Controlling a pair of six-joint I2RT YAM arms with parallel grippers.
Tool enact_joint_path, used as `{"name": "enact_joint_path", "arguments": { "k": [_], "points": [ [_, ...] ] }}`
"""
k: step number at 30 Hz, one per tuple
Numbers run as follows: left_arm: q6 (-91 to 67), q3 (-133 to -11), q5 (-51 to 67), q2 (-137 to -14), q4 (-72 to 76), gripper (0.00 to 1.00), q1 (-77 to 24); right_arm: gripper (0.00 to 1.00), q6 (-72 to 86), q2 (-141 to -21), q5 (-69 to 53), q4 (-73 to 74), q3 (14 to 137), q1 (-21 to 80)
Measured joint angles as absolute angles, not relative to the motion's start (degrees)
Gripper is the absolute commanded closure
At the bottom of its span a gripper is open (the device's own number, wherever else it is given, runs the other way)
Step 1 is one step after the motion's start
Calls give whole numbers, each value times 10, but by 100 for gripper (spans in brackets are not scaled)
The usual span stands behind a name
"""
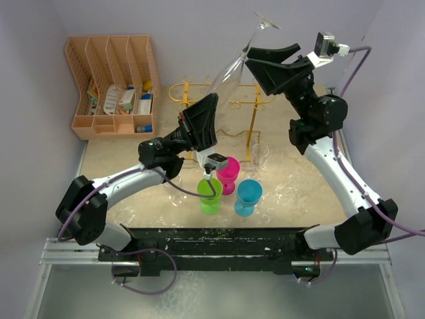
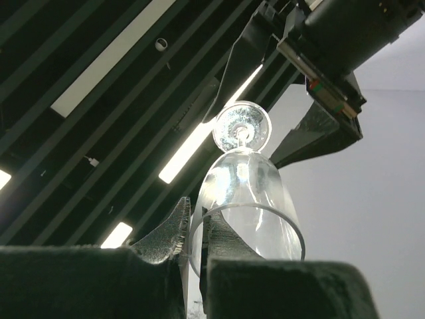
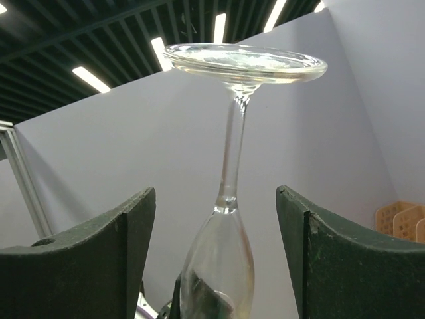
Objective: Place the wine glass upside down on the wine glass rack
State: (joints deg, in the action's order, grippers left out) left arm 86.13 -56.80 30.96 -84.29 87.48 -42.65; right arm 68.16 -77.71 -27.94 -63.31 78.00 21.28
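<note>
- Sandy table [image 1: 299, 186]: bears rack [image 1: 251, 113].
- Glass [image 1: 229, 73]: inverted, tilted, aloft above rack.
- Left gripper [image 2: 196, 222]: clamped on bowl rim.
- Right gripper [image 3: 216, 199]: jaws apart, flanking stem, not touching.
- Step: handover, likely; next, right closes on stem.

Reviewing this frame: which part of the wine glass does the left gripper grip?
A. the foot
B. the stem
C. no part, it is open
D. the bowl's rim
D: the left wrist view shows the left gripper shut on the bowl rim of the wine glass, foot pointing away; the right gripper stands open around the stem.
</note>
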Motion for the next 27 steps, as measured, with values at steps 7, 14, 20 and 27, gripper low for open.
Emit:
{"name": "enact_joint_path", "arguments": {
  "k": [7,14,20,27],
  "points": [
    [878,-568,318,-851,875,100,-436,64,667,-794,-264,-629,787,225],
    [893,-568,320,-857,875,100,-439,100,667,-795,-264,-635,791,228],
    [907,-570,320,-865,877,80,-440,100,669,-795,-263,-637,791,228],
    [926,-589,290,-880,877,16,-450,100,598,-776,-249,-549,806,228]
  ]
}}
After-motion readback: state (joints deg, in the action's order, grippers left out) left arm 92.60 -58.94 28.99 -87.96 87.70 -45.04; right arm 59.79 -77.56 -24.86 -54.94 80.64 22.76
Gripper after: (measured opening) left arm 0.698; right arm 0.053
